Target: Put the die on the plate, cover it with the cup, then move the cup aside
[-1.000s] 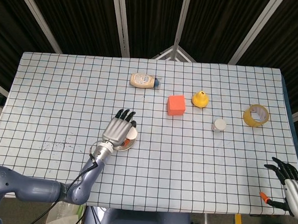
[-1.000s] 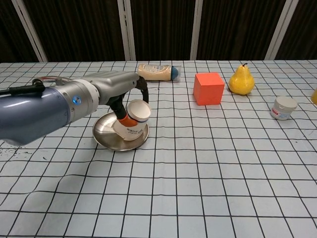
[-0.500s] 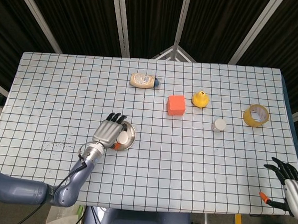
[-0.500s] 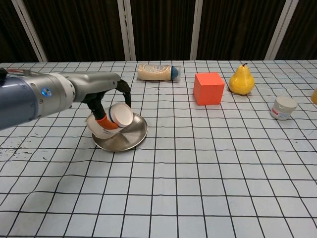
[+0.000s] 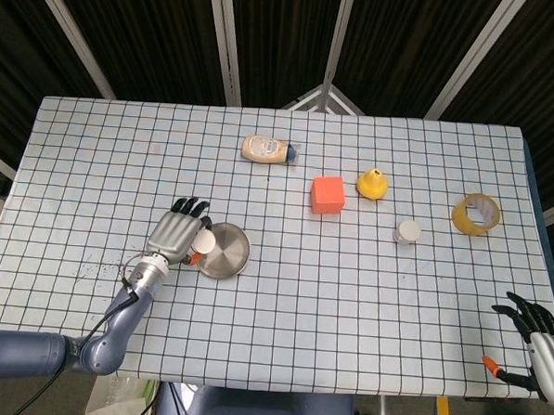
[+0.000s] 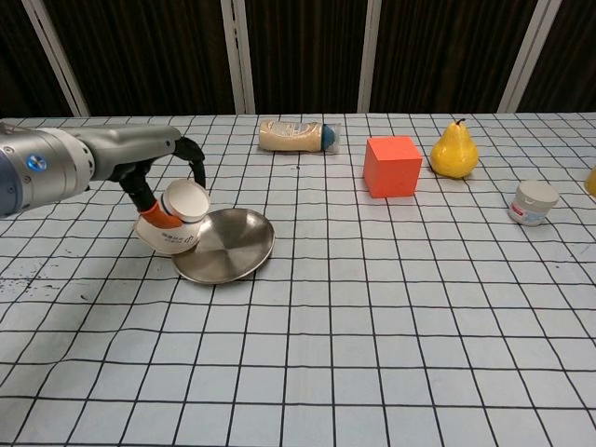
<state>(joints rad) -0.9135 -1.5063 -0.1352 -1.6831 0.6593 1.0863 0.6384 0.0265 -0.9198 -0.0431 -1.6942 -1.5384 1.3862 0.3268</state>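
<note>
At the left edge of the steel plate, the left hand grasps a white paper cup, its fingers curled around the cup's wall; the cup is tipped on its side with its base facing the chest camera, over the plate's left rim, though whether it touches the rim I cannot tell. An orange patch shows beneath the cup against the hand; this is part of the hand, and the plate's visible dish holds nothing. Across the checked tablecloth lie other things: a mayonnaise bottle on its side toward the far edge, an orange-red cube with a yellow pear just beside it on the right, a small white jar nearer the front right, and a roll of yellow tape well out to the right. Off the near right corner of the table the right hand rests apart from everything, holding nothing, its dark fingers spread.
</note>
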